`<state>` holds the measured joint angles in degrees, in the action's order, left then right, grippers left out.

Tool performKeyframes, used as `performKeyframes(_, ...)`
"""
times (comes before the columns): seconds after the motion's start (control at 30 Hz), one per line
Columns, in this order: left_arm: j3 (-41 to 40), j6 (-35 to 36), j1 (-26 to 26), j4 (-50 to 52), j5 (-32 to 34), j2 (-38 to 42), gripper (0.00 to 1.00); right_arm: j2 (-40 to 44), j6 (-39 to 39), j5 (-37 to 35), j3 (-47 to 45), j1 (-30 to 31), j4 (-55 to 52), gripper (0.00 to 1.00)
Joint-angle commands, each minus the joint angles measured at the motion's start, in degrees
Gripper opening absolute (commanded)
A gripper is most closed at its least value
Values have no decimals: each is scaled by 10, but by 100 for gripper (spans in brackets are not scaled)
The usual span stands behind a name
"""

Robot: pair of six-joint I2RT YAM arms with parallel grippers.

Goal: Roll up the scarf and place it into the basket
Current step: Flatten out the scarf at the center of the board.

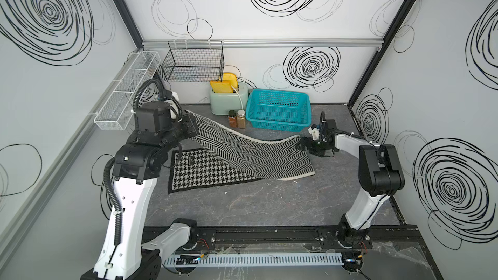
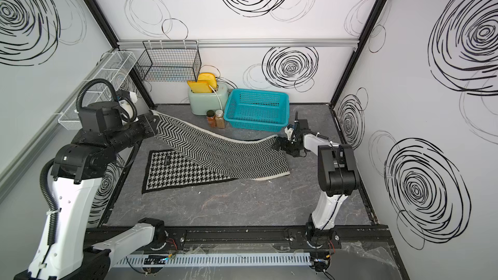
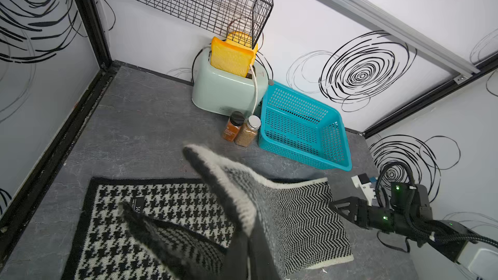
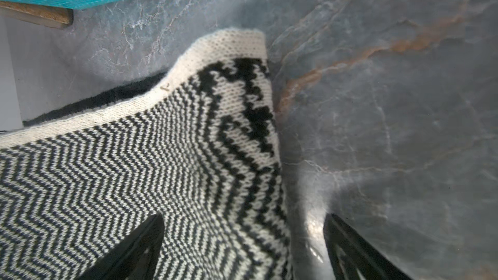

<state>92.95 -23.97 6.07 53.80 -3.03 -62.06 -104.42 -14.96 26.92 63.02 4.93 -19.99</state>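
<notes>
Scarf (image 1: 242,154) fold hides part of houndstooth side.

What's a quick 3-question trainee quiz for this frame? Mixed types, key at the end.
1. True or false: the scarf already lies in the basket.
2. Which gripper is shut on the scarf? A. left B. right C. both
3. Fill in: the scarf end lying flat on the table shows its ___ pattern up.
Key:
1. False; the basket is empty.
2. A; the left gripper holds one end raised, and the right gripper is open.
3. houndstooth
</notes>
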Motion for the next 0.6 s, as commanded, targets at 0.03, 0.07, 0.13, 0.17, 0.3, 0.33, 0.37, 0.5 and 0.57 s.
performKeyframes(0.03,-9,0,-6,-28,-10,-3,0,-19,5,1,-1,8,9,92)
performKeyframes(0.07,-9,0,-7,-29,-10,-4,0,-20,5,3,-3,9,12,90)
performKeyframes(0.13,-8,0,-8,-29,-10,-7,0,-20,4,6,-6,15,16,84)
performKeyframes(0.17,-6,-1,-10,-29,-11,-9,0,-21,3,9,-6,17,17,80)
performKeyframes(0.3,0,0,-17,-27,-16,-21,0,-16,-4,14,-13,26,24,53)
performKeyframes(0.33,-1,0,-17,-26,-16,-23,0,-12,-7,15,-16,26,26,44)
performKeyframes(0.37,-5,-1,-17,-25,-15,-25,0,-3,-12,14,-20,23,26,30)
performKeyframes(0.5,-26,-2,-18,-18,-7,-24,0,84,-39,-16,-49,-6,23,0)
performKeyframes(0.57,-46,-2,-18,-18,-3,-20,0,148,-56,-30,-72,-38,19,0)
